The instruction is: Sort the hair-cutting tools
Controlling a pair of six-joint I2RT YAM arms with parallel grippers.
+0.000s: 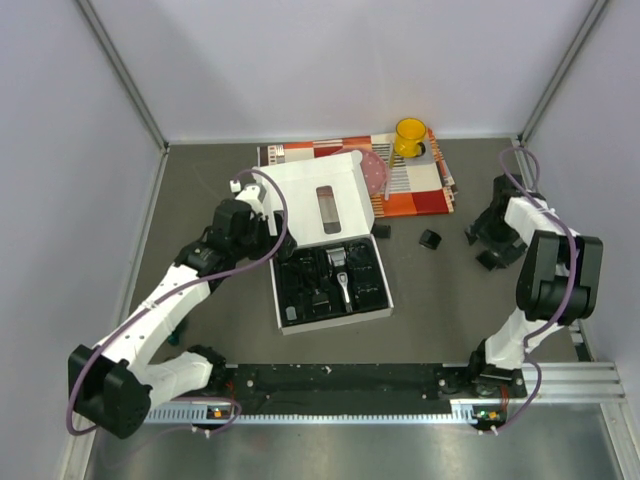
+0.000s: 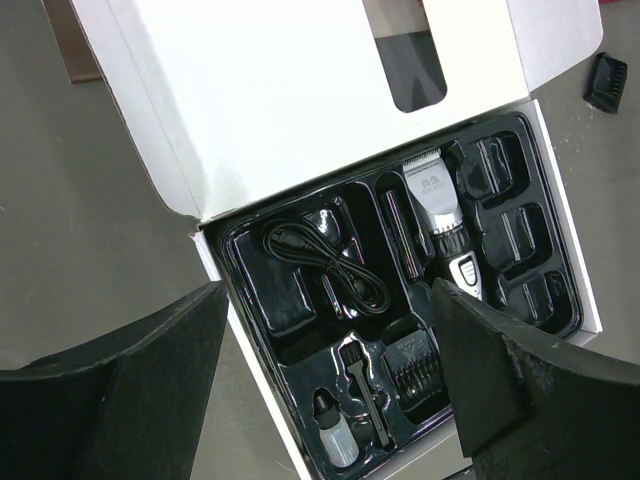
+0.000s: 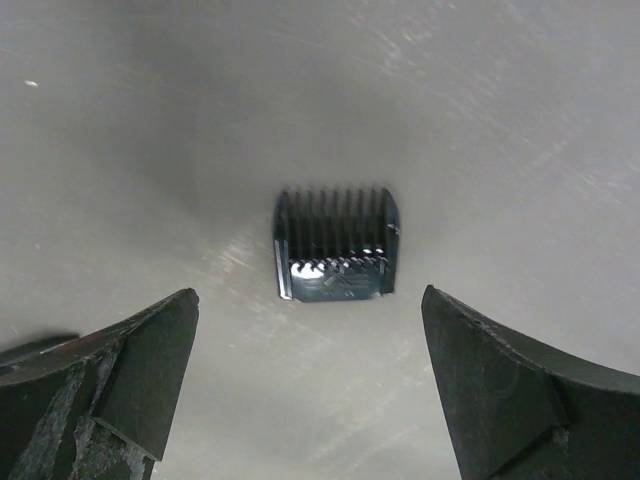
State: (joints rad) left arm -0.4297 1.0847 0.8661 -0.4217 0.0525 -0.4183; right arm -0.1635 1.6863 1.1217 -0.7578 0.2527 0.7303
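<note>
The white box point(image 1: 283, 300) lies open mid-table, its black tray holding the clipper point(image 1: 341, 272). In the left wrist view the tray shows the clipper point(image 2: 440, 215), a coiled black cord point(image 2: 325, 265), a small brush point(image 2: 365, 385), a little bottle point(image 2: 335, 435) and a guard comb point(image 2: 420, 365). My left gripper point(image 2: 330, 380) hangs open above the tray's back-left corner, holding nothing. My right gripper point(image 3: 310, 390) is open over bare table at the right. A black guard comb point(image 3: 337, 246) lies flat just ahead of its fingertips, untouched. Two more combs point(image 1: 430, 239) point(image 1: 381, 230) lie loose near the box.
The box's lid point(image 1: 320, 195) stands open toward the back, over a striped orange mat point(image 1: 420, 185). A yellow cup point(image 1: 410, 137) stands on the mat at the back. Pale walls close in on three sides, and the right arm is near the right wall.
</note>
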